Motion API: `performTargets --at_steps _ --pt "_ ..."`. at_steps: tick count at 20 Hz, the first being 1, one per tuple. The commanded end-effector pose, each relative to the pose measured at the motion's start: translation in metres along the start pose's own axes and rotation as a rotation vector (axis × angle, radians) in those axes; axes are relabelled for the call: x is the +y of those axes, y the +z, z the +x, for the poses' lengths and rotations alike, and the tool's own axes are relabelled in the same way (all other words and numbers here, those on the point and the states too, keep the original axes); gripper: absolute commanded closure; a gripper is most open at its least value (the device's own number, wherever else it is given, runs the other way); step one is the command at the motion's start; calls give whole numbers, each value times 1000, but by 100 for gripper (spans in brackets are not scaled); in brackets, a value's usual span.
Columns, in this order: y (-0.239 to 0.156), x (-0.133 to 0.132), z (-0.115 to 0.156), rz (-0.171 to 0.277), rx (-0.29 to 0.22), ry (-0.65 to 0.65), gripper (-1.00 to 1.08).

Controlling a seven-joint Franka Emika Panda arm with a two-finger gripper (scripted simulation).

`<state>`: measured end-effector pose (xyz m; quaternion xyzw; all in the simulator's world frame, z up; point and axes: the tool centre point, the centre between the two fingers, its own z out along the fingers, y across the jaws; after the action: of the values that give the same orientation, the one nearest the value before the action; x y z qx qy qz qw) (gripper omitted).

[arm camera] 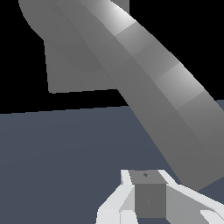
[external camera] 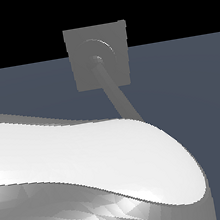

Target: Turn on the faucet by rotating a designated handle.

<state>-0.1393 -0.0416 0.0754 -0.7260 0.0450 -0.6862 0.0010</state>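
Your claw (arm camera: 148, 199), spread unreadable, sits just beside the handle (external camera: 115, 93), which runs toward five o'clock from the faucet (external camera: 83, 76) hub

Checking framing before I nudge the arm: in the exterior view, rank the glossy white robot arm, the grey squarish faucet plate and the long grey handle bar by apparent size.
1. Glossy white robot arm, though it is nearest the camera.
2. Grey squarish faucet plate.
3. Long grey handle bar, its lower end hidden behind the arm.

Robot arm (external camera: 84, 157) was glossy white, a smooth rounded shell with a faceted grey underside and bright highlights, filling the exterior view's lower half. Gripper (arm camera: 148, 201) showed white angular fingers around a grey block.
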Motion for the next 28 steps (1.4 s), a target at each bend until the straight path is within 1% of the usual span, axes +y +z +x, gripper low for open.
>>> performTargets --at_steps 1,28 --pt "1 16 19 -17 27 -8 108" --pt "0 87 96 -21 56 -15 108"
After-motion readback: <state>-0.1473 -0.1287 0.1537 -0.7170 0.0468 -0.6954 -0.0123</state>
